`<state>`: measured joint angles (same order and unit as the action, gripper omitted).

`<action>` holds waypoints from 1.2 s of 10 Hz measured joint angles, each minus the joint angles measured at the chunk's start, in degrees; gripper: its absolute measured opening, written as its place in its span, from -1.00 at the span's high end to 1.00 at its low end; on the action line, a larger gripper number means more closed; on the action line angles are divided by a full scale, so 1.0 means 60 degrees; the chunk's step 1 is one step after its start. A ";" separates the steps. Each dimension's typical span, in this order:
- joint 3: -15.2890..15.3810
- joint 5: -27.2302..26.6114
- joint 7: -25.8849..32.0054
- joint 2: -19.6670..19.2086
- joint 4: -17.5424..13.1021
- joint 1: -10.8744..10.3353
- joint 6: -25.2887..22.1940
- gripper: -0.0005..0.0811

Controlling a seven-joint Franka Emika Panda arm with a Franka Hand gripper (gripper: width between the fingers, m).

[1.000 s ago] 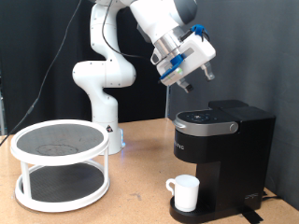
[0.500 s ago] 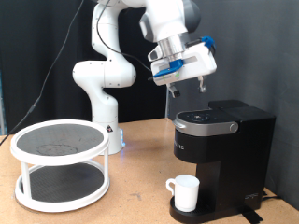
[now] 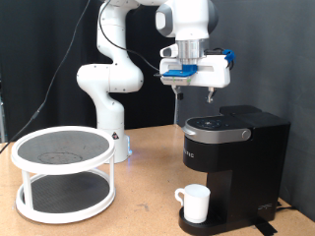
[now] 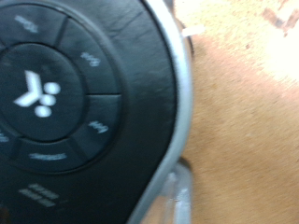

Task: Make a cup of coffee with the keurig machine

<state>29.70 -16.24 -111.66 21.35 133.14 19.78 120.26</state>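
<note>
Above the machine: tool (image 3: 194,94) hangs over the keurig machine (image 3: 234,167), fingers apart, gripping nothing, clear of the closed lid.
Cup: white cup (image 3: 194,204) stands on the drip base under the spout.
Wrist view: round button panel (image 4: 65,93), silver rim (image 4: 180,103).
Doing it well: I judge one fingertip should centre on the intended button, pressing straight, gently.

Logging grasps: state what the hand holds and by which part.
Nothing. The hand hangs open above the keurig machine; the cup sits untouched on its base.
</note>
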 joint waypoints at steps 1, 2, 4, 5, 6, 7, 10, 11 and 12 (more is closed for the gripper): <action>0.0030 -0.0196 -0.0434 -0.0014 -0.0168 -0.0001 -0.0016 -0.81; 0.0027 -0.0423 -0.0767 -0.0068 -0.0428 0.0004 -0.0257 -0.81; -0.0004 -0.0738 -0.1503 -0.0374 -0.1158 0.0068 -0.1074 -0.81; -0.0002 -0.0660 -0.1745 -0.0599 -0.1505 0.0113 -0.1273 -0.81; 0.0036 -0.0284 -0.1927 -0.0794 -0.1771 0.0163 -0.1234 -0.81; 0.0089 0.0165 -0.2086 -0.0928 -0.1934 0.0211 -0.0986 -0.81; 0.0173 0.0881 -0.2474 -0.1184 -0.2194 0.0259 -0.0279 -0.81; 0.0187 0.0974 -0.2503 -0.1279 -0.2318 0.0259 -0.0253 -0.81; 0.0188 0.1026 -0.2515 -0.1367 -0.2423 0.0259 -0.0253 -0.81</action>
<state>30.83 -10.09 -126.75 13.15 118.60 21.34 118.75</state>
